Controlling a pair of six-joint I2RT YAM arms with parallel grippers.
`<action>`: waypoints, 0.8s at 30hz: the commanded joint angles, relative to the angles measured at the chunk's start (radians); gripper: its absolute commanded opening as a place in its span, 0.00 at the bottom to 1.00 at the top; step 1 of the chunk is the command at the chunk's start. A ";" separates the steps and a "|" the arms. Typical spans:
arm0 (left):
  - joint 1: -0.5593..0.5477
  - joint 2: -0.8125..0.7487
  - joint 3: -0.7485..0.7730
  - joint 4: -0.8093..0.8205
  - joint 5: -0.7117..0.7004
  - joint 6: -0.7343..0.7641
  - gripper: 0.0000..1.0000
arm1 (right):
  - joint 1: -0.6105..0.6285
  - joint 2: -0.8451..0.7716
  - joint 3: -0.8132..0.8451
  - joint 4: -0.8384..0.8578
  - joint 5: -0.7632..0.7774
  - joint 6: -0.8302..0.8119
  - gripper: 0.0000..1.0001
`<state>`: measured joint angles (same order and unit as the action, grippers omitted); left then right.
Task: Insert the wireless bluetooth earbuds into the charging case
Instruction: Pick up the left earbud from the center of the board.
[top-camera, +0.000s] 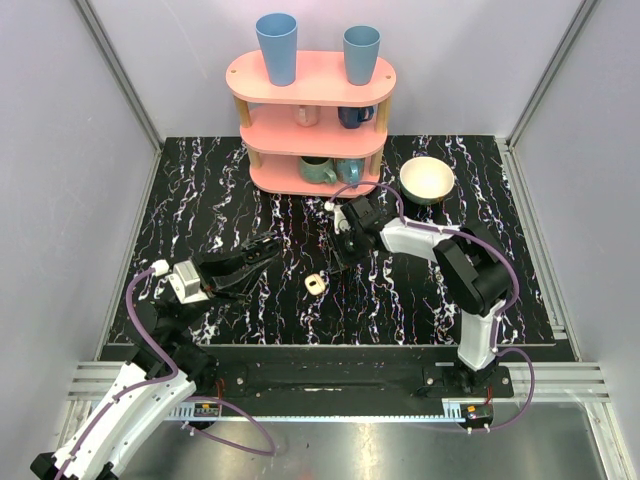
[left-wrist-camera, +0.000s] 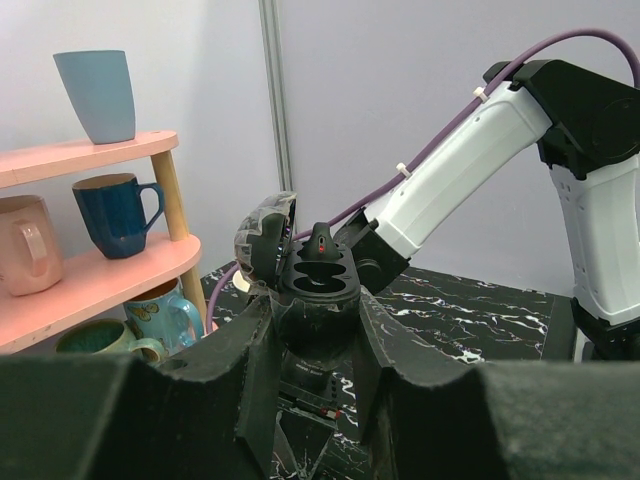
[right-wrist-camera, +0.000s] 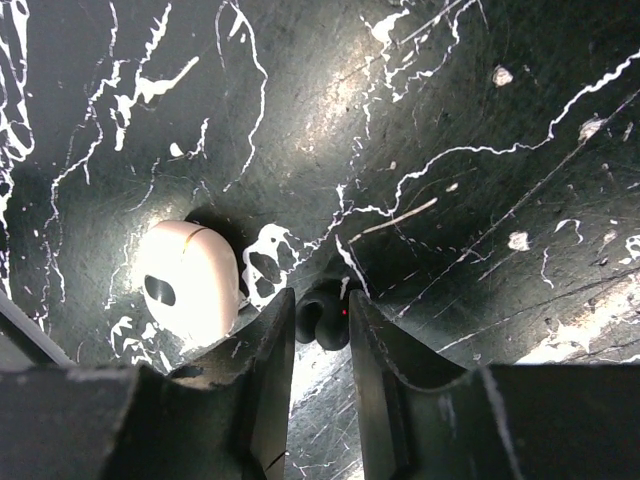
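My left gripper (top-camera: 266, 250) (left-wrist-camera: 312, 335) is shut on a black charging case (left-wrist-camera: 318, 290). It holds the case upright with the grey lid (left-wrist-camera: 265, 235) flipped open and two dark hollows showing. My right gripper (top-camera: 340, 256) (right-wrist-camera: 320, 298) is shut on a black earbud (right-wrist-camera: 324, 322) with a red light, above the marbled table. A black bud with a red light (left-wrist-camera: 320, 243) shows just over the case's far rim, and I cannot tell whether it is the same bud. A small cream rounded object (top-camera: 315, 284) (right-wrist-camera: 190, 280) with a dark hollow lies on the table. No off-white buds are in view.
A pink three-tier shelf (top-camera: 310, 75) with blue cups and mugs stands at the back centre; its edge (left-wrist-camera: 90, 270) is to the left of the case. A cream bowl (top-camera: 427, 178) sits at the back right. The right arm (left-wrist-camera: 470, 160) reaches in behind the case.
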<state>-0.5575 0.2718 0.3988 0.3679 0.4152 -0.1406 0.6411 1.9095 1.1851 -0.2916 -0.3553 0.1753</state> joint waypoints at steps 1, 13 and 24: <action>-0.002 0.012 0.011 0.051 0.005 -0.011 0.00 | -0.004 0.014 -0.004 -0.007 0.026 -0.019 0.35; -0.002 0.015 0.011 0.054 0.005 -0.014 0.00 | -0.004 0.000 -0.039 -0.023 0.016 -0.031 0.34; -0.002 0.021 0.008 0.063 0.010 -0.022 0.00 | -0.004 -0.012 -0.070 -0.024 0.019 -0.031 0.33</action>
<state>-0.5575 0.2863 0.3988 0.3744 0.4152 -0.1513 0.6399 1.9068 1.1561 -0.2630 -0.3580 0.1688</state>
